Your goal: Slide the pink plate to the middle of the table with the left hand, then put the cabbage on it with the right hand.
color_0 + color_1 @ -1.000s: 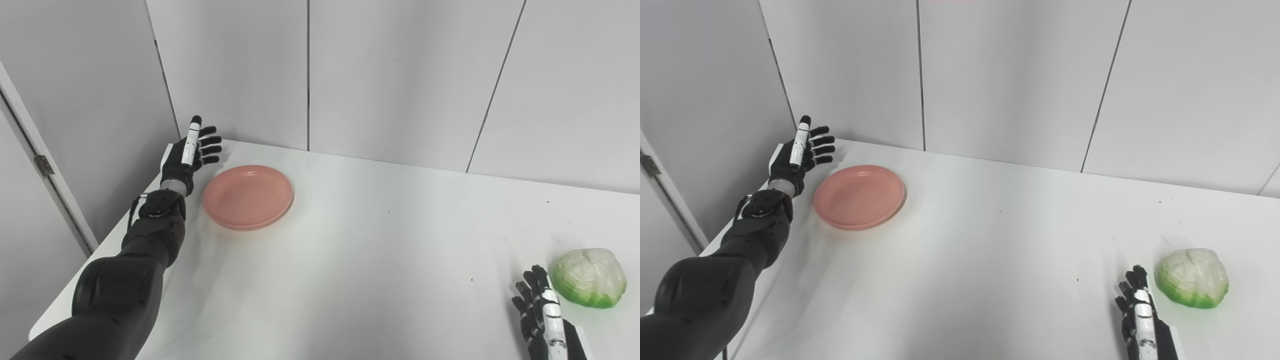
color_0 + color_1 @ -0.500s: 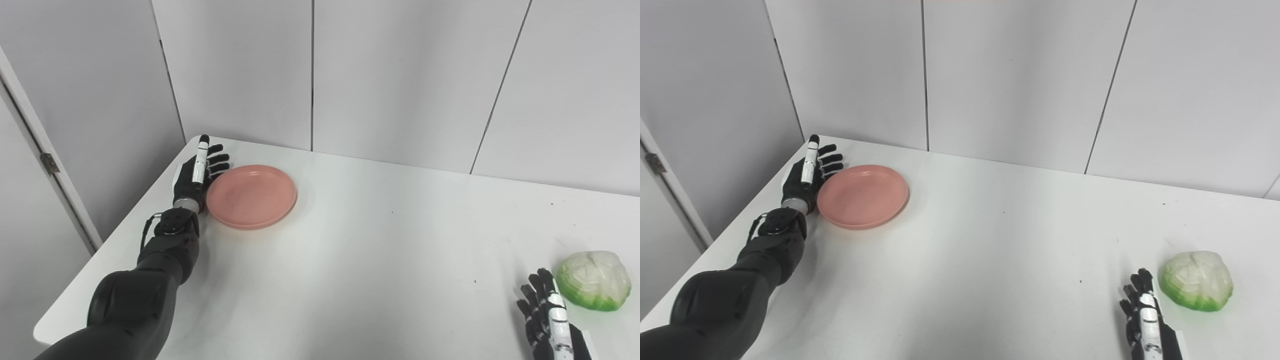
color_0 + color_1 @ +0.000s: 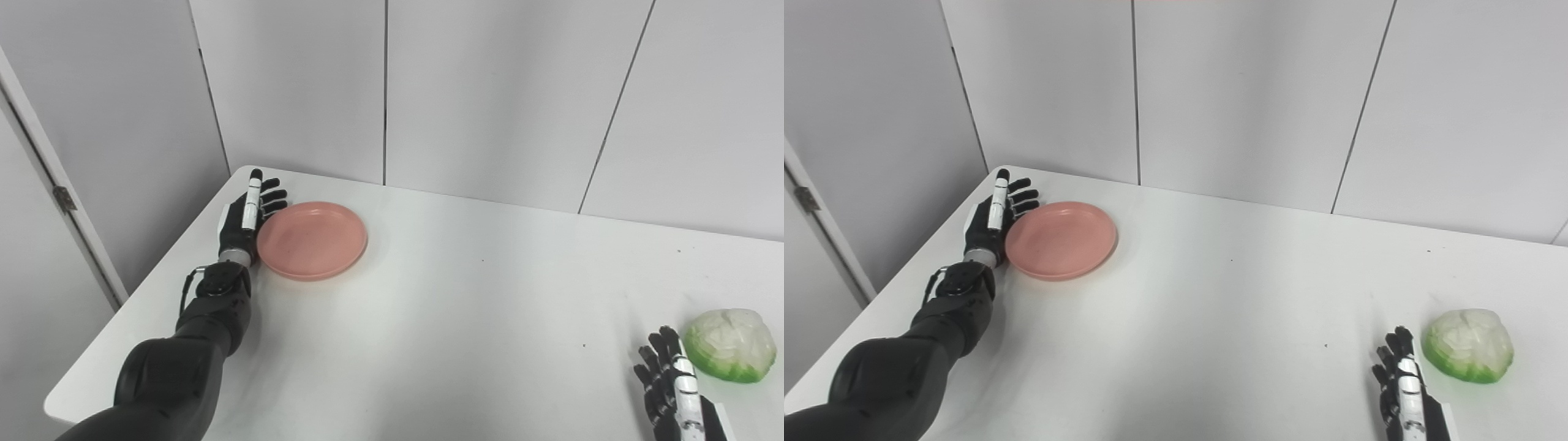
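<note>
The pink plate [image 3: 311,240] lies empty at the far left of the white table [image 3: 465,318]. My left hand [image 3: 245,214] is open, fingers stretched, low on the table with its palm against the plate's left rim. The cabbage [image 3: 730,344], pale white with a green base, rests near the right front of the table. Just left of it, my right hand [image 3: 670,386] stands open with fingers pointing up, a small gap away from the cabbage and holding nothing.
Grey wall panels close off the table at the back and on the left. The table's left edge and rounded corner run close behind my left hand. A wide stretch of bare tabletop separates plate and cabbage.
My left hand has dropped from above the table's corner down to the tabletop and moved against the plate's left rim. The camera has shifted slightly. The right hand and cabbage stayed put.
</note>
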You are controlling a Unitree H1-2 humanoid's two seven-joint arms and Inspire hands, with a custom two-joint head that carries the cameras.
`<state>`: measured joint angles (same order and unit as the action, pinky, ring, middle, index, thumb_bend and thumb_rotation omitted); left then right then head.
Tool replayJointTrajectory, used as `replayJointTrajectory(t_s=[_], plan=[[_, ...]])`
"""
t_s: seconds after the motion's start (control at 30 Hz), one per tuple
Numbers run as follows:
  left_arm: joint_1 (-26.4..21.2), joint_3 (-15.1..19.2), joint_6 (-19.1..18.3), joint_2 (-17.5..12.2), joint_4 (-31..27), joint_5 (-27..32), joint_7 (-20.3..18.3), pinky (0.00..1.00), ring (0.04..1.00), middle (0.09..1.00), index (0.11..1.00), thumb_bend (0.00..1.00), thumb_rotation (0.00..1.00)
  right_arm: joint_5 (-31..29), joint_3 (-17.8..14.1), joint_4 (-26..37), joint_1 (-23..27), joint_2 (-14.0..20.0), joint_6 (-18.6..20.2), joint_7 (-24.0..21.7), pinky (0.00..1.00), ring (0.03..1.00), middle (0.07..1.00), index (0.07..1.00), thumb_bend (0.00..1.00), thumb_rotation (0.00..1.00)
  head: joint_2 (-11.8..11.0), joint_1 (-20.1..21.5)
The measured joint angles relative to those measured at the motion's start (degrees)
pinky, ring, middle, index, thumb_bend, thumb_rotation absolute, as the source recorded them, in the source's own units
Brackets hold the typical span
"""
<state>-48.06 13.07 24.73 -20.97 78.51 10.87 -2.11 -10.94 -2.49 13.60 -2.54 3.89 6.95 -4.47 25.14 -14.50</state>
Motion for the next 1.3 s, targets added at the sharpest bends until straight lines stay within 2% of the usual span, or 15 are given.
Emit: replayJointTrajectory(t_s=[0.17,0.27,0.53,0.6,0.8,0.83,0.9,1.0,1.07,1.27,1.3], plan=[[0.04,-1.55,-0.07,1.55,-1.24,-0.08,-1.48,0.73,0.736,0.732,0.718,0.76,1.00,0.01,0.05,0.74,0.06,-0.02,0.31,0.05,1.00,1.000,1.000,1.000,0.37,1.00,0.00,0.35],[0.04,-2.67,-0.24,2.39,-1.76,-0.10,-2.15,0.70,0.735,0.734,0.723,0.74,1.00,-0.01,0.11,0.73,0.08,-0.15,0.35,0.08,1.00,1.000,1.000,1.000,0.39,0.97,-0.18,0.62],[1.10,-6.63,-0.91,4.19,-5.26,-1.12,-4.59,0.72,0.758,0.746,0.735,0.75,1.00,-0.18,0.30,0.59,0.81,-0.59,0.37,0.18,1.00,1.000,1.000,1.000,0.37,0.95,0.26,3.95],[1.39,-7.27,-1.01,4.45,-5.89,-1.35,-5.38,0.70,0.752,0.740,0.731,0.75,1.00,-0.22,0.36,0.55,1.13,-0.62,0.37,0.10,1.00,1.000,1.000,1.000,0.39,0.93,0.44,4.83],[3.20,-8.11,-1.87,5.79,-9.82,-1.25,-6.44,0.75,0.783,0.770,0.755,0.77,1.00,-0.08,0.60,-2.65,1.37,-0.81,-0.18,-0.22,1.00,1.000,1.000,1.000,0.48,0.86,1.76,8.61],[3.40,-8.04,-2.60,5.90,-10.50,-1.12,-7.23,0.75,0.784,0.771,0.754,0.77,1.00,-0.14,0.62,-3.45,1.40,-0.89,-0.44,-0.35,1.00,1.000,1.000,1.000,0.48,0.86,1.76,8.61],[3.85,-7.87,-4.51,5.91,-12.13,-0.65,-8.74,0.74,0.791,0.778,0.755,0.78,1.00,-0.15,0.65,-4.22,1.46,-1.16,-1.35,-0.61,1.00,1.000,1.000,1.000,0.50,0.85,3.07,12.11],[5.99,-7.98,-9.26,6.13,-18.36,0.02,-10.28,0.75,0.800,0.787,0.762,0.77,1.00,0.90,0.79,-4.63,1.60,-1.59,-2.20,-0.30,1.00,1.000,1.000,1.000,0.52,0.83,3.69,13.79],[7.15,-8.04,-10.76,6.35,-20.83,0.16,-11.11,0.76,0.796,0.782,0.755,0.76,1.00,1.14,0.82,-4.61,1.60,-2.05,-2.24,0.05,1.00,1.000,1.000,1.000,0.53,0.81,4.57,15.90],[11.69,-8.62,-15.50,7.99,-30.75,0.55,-11.68,0.77,0.785,0.772,0.753,0.73,1.00,2.17,1.08,-4.89,1.83,-3.34,-3.14,0.45,1.00,1.000,1.000,1.000,0.55,0.80,5.71,17.58],[12.45,-8.76,-16.47,8.16,-32.35,0.54,-11.66,0.76,0.781,0.770,0.752,0.73,1.00,2.44,1.15,-4.93,2.00,-3.54,-3.19,0.61,1.00,1.000,1.000,1.000,0.54,0.80,6.23,18.88]])
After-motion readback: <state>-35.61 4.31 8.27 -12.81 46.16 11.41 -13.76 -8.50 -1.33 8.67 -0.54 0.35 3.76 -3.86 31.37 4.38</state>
